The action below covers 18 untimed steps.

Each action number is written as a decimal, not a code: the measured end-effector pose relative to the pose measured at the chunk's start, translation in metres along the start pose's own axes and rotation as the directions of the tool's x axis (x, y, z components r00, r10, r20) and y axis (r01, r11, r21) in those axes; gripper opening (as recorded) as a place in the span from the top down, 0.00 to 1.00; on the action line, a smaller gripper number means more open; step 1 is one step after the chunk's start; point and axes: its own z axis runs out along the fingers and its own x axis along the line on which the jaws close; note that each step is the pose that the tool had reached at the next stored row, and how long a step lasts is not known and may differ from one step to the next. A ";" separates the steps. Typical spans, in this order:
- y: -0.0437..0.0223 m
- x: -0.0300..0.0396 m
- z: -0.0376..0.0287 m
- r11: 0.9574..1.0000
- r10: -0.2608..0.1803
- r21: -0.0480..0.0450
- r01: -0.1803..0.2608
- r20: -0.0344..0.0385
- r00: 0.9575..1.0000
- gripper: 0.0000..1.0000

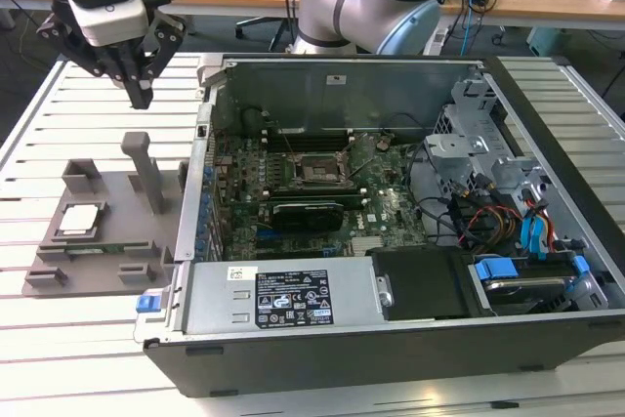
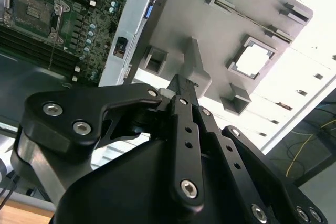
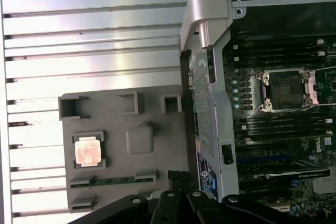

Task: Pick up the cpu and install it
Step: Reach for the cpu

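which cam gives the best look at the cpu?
First wrist view: the cpu lies face-on in its grey tray recess, unobstructed. Exterior view has the cpu at an oblique angle; second wrist view has the cpu bleached by glare.

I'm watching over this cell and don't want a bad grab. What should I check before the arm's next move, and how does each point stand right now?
1. Small square silvery-grey cpu seated flat in its recess of the grey plastic tray: ok.
2. Cpu top uncovered: ok.
3. Black hand empty: ok.
4. Hand open for the grasp: not ok, it is shut.
5. Hand over the cpu: not ok, it hangs nearer the tray's upright post.
6. Black square socket in the open computer case ready to receive: cannot tell.
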 end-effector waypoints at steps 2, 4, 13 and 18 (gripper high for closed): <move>-0.0001 0.0020 0.0000 1.000 0.000 0.000 0.000 0.000 1.000 0.89; -0.0003 0.0038 -0.0001 1.000 0.000 0.000 0.000 0.000 1.000 0.89; -0.0011 0.0153 -0.0003 1.000 0.000 0.000 0.000 0.000 1.000 0.89; -0.0017 0.0225 -0.0006 1.000 0.000 0.000 0.000 0.000 1.000 0.89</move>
